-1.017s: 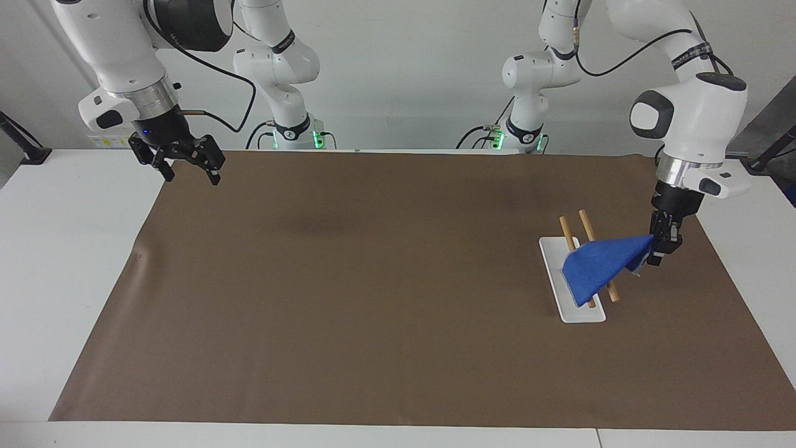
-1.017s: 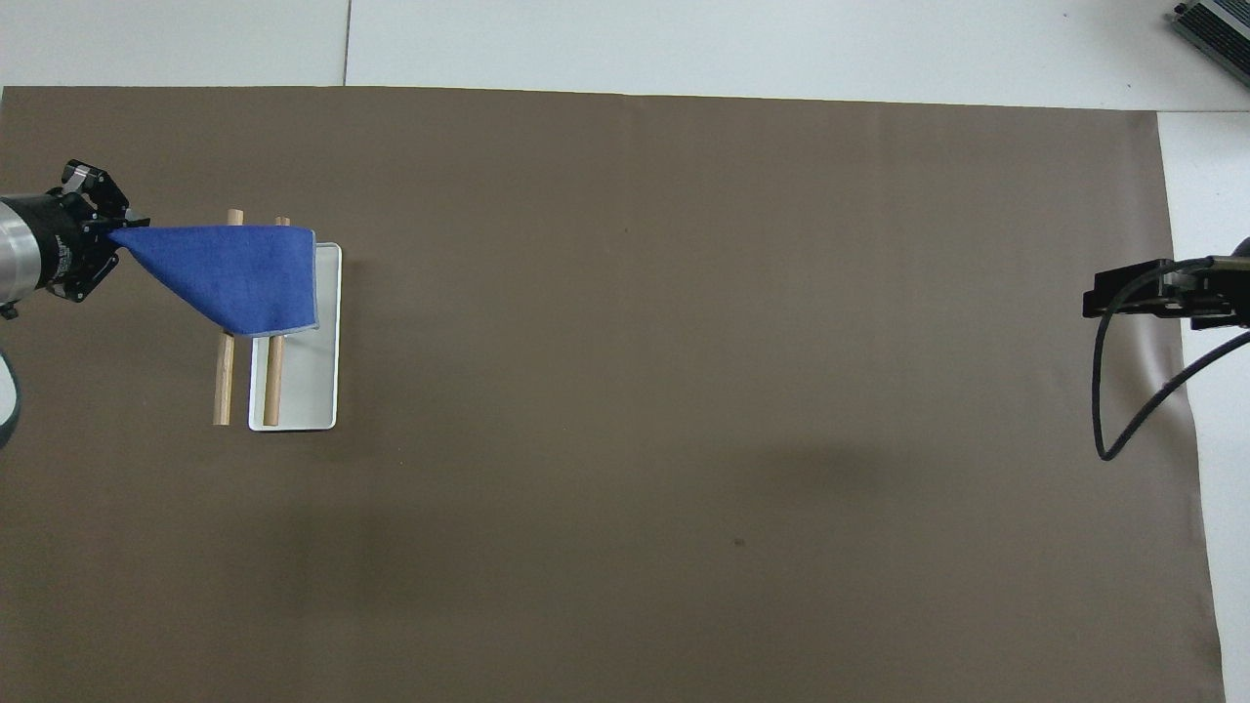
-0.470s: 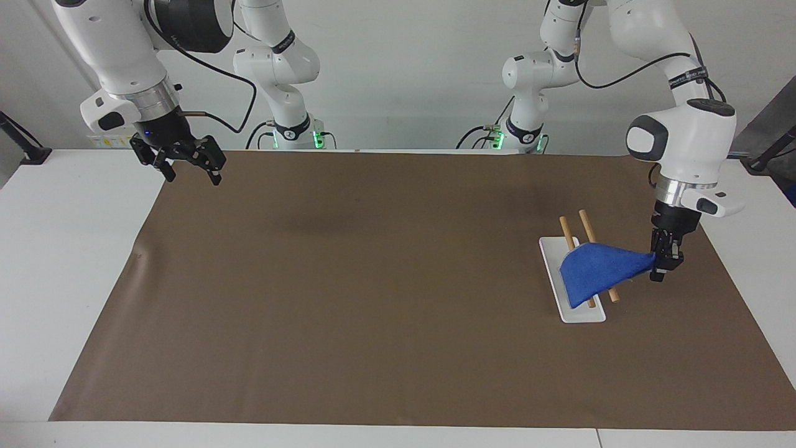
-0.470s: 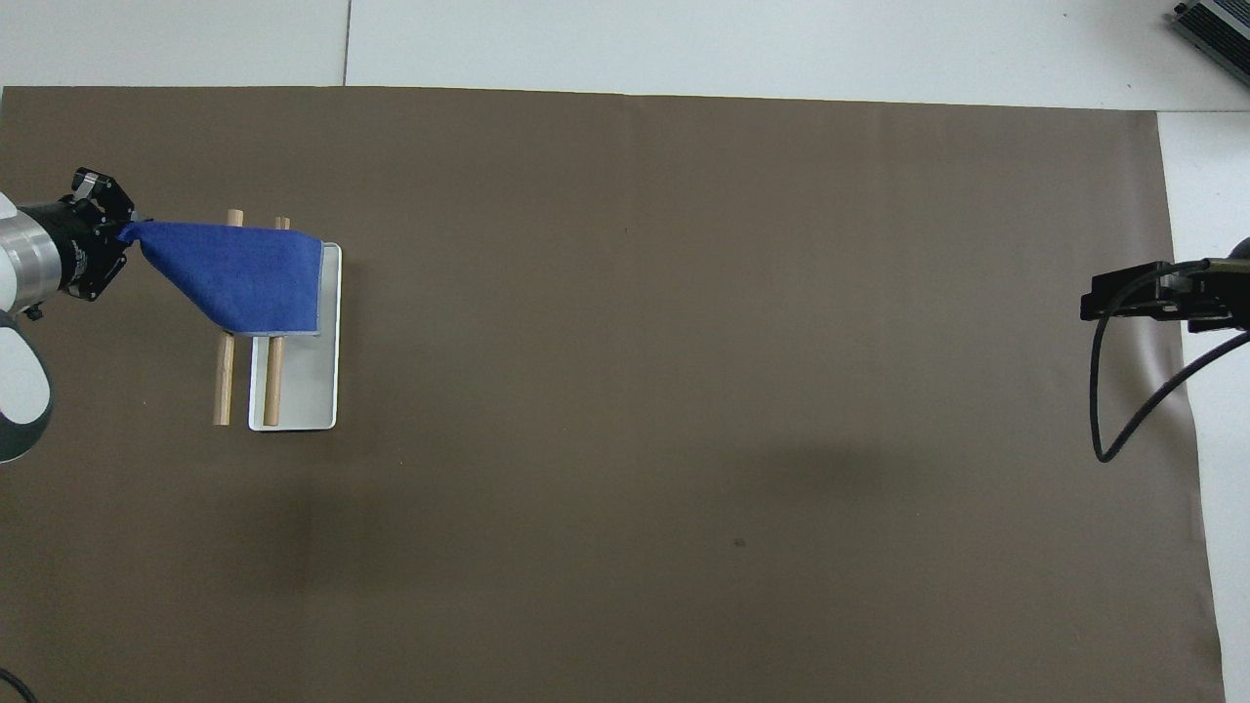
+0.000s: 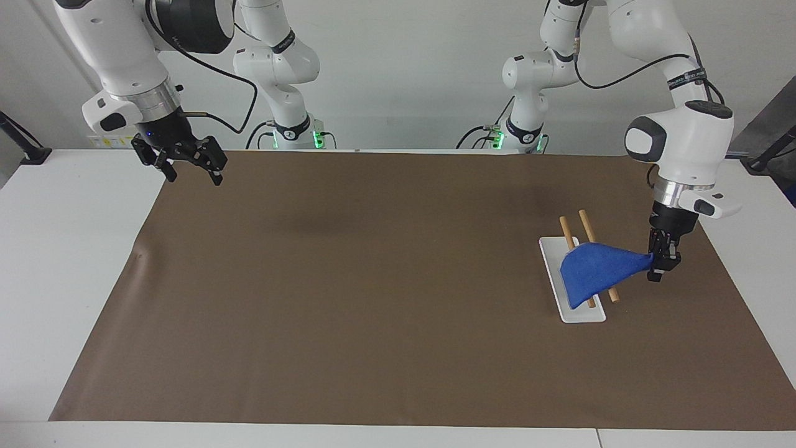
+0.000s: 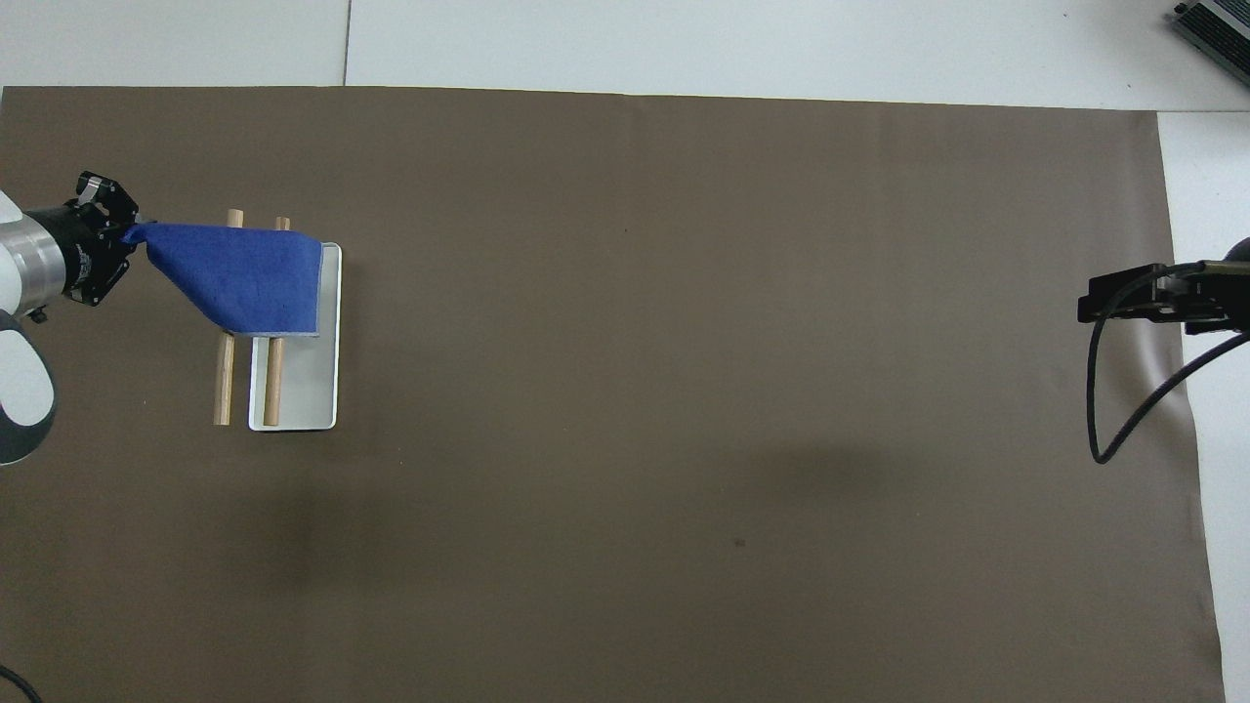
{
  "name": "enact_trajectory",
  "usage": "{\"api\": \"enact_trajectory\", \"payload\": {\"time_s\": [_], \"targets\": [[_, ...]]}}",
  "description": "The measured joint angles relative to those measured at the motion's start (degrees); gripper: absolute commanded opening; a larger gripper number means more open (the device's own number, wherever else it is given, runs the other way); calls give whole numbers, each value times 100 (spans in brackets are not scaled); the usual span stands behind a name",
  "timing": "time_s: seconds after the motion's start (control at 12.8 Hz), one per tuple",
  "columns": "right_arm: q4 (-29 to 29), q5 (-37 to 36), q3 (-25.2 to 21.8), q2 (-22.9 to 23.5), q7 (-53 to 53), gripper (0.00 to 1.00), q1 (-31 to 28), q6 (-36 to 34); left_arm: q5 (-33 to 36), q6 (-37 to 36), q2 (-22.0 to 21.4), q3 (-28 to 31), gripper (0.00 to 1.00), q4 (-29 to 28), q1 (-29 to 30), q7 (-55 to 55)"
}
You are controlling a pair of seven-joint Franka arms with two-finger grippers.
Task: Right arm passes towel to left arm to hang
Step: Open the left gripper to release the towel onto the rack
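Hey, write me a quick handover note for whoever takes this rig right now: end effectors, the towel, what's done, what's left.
Left end effector: pinching one corner of the towel, low beside the rack, at the left arm's end of the table.
Right end effector: open, holding nothing, waiting raised over the brown mat's edge at the right arm's end.
Towel: draped over both wooden rods of the rack on the white tray, one corner pulled out to the left end effector.
Done: handover; towel laid on the rods.
Left: release the corner, withdraw the left arm.
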Motion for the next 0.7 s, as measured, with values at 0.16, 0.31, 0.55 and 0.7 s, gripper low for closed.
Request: {"api": "enact_trajectory", "payload": {"time_s": [0.16, 0.31, 0.55, 0.7], "targets": [[-19, 0, 1, -3, 0, 100, 0, -6, 0, 16, 0, 3, 73, 0, 3, -5], [-25, 0, 5, -8, 0, 100, 1, -69, -1, 64, 0, 9, 73, 2, 48, -14], [66, 0, 42, -30, 0, 100, 5, -565, -9, 88, 0, 29, 73, 41, 90, -24], [186, -1, 45, -63, 0, 100, 6, -739, -110, 86, 9, 39, 73, 156, 109, -58]]}}
